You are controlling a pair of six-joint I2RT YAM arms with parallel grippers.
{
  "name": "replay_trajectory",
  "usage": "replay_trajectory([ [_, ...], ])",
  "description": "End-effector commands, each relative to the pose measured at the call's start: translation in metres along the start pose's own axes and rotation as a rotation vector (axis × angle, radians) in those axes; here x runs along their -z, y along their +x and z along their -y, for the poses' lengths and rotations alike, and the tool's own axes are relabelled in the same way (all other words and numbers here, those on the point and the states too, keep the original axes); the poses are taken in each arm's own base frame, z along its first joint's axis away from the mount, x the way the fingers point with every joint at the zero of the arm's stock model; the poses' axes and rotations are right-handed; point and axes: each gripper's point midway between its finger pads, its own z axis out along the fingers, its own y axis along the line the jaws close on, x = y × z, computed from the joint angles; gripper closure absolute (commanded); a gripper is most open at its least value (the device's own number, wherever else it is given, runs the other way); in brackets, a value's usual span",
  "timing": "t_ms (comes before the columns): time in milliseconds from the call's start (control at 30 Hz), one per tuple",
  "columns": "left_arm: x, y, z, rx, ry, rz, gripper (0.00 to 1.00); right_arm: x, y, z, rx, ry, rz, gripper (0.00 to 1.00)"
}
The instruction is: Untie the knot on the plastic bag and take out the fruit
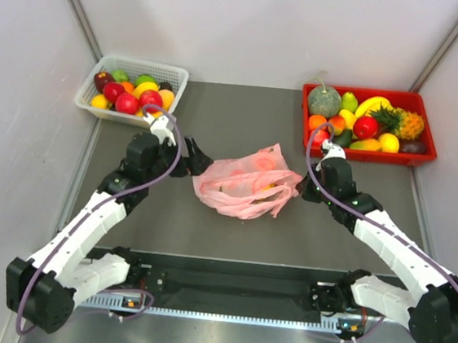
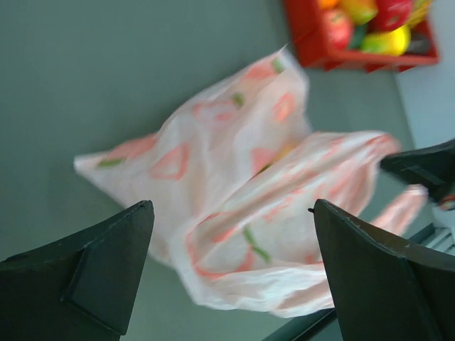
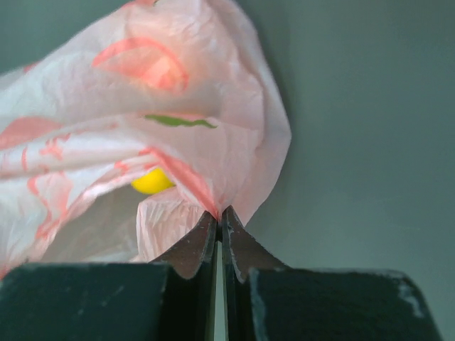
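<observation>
Top view first: the left gripper (image 1: 200, 159) is spread wide, and the pink bag (image 1: 244, 185) lies just past its fingertips; I can't tell if they touch. The right gripper (image 1: 300, 184) is right up against the other end of the bag. There's a white basket (image 1: 134, 61) of fruit beyond the left gripper and a red tray (image 1: 370, 156) of fruit beyond the right one.

Left wrist: the fingers are far apart, with the crumpled bag ahead of the gap, a bit blurry.

Right wrist: the fingers are pressed together, pinching a fold of the bag at their tips. A yellow fruit (image 3: 151, 182) peeks out inside the bag, just ahead and left of those tips. I can't pick out the knot in any view.
</observation>
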Motion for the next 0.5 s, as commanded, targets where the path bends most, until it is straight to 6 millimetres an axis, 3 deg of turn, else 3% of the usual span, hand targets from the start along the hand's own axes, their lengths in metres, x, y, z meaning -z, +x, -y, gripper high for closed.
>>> replay_trajectory([
  [0, 0.018, -0.038, 0.039, -0.113, 0.092, 0.054, 0.01, 0.013, -0.018, -0.029, 0.111, -0.185, 0.078, 1.0],
  [67, 0.016, -0.048, 0.05, -0.162, 0.105, 0.039, 0.01, 0.018, -0.022, -0.038, 0.142, -0.234, 0.087, 1.0],
  [100, 0.006, -0.035, 0.05, -0.17, 0.11, -0.035, 0.01, 0.02, -0.023, -0.042, 0.158, -0.254, 0.085, 1.0],
  [133, 0.003, -0.041, 0.06, -0.21, 0.127, -0.037, 0.02, 0.023, -0.027, -0.05, 0.182, -0.29, 0.084, 1.0],
  [200, -0.015, -0.021, 0.067, -0.267, 0.101, -0.106, 0.02, 0.025, -0.029, -0.056, 0.202, -0.319, 0.078, 1.0],
  [233, -0.019, -0.024, 0.077, -0.327, 0.109, -0.104, 0.02, 0.029, -0.034, -0.061, 0.218, -0.337, 0.084, 1.0],
  [300, -0.035, -0.004, 0.083, -0.391, 0.077, -0.167, 0.02, 0.031, -0.037, -0.066, 0.232, -0.359, 0.087, 1.0],
  [467, -0.062, -0.002, 0.094, -0.476, 0.079, -0.191, 0.02, 0.041, -0.048, -0.08, 0.288, -0.421, 0.108, 1.0],
])
